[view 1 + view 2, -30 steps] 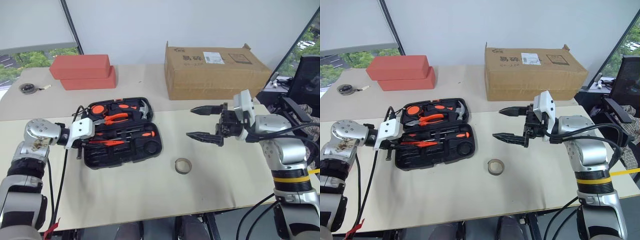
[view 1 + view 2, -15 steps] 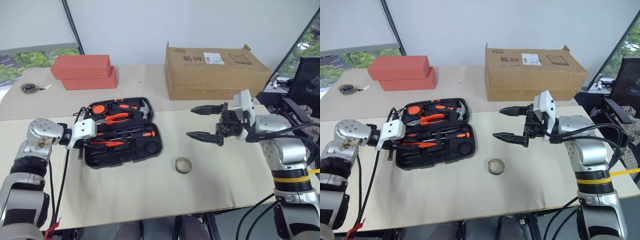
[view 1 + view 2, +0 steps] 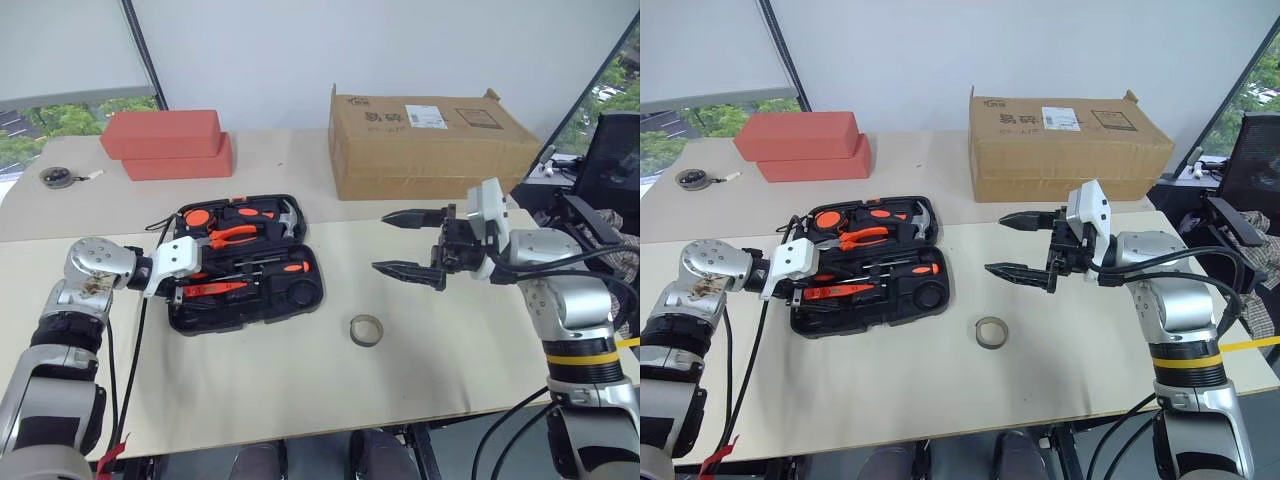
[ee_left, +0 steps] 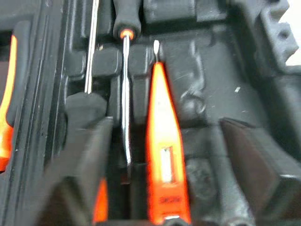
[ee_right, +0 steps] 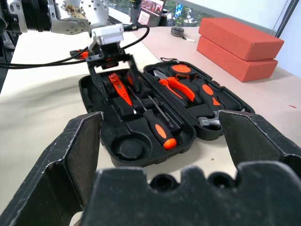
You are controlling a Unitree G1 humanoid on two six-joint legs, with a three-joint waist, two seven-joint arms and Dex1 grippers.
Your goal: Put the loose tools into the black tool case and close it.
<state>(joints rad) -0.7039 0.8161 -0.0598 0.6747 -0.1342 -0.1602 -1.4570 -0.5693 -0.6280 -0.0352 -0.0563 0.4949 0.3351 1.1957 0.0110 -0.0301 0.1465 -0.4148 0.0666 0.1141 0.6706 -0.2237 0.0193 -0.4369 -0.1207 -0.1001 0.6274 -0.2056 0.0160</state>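
Note:
The black tool case (image 3: 302,296) lies open on the table, left of centre. Pliers (image 3: 235,236) and other tools sit in its far half. Black-and-orange screwdrivers (image 3: 284,268) rest in the near half. My left gripper (image 3: 192,287) hovers open over the near half's left end. A thin orange tester screwdriver (image 4: 161,155) lies in a recess between its fingers (image 4: 87,169), touching neither. A steel shaft (image 4: 124,117) lies beside it. My right gripper (image 3: 381,243) hangs wide open and empty above the table, right of the case, pointing towards it.
A roll of tape (image 3: 367,330) lies on the table in front of the case's right end. A cardboard box (image 3: 430,140) stands at the back right and two red bricks (image 3: 165,143) at the back left. A tape measure (image 3: 55,177) lies far left.
My left gripper has opened its fingers, and the orange tester lies free in the case. The hand has edged slightly right. The right arm has kept still.

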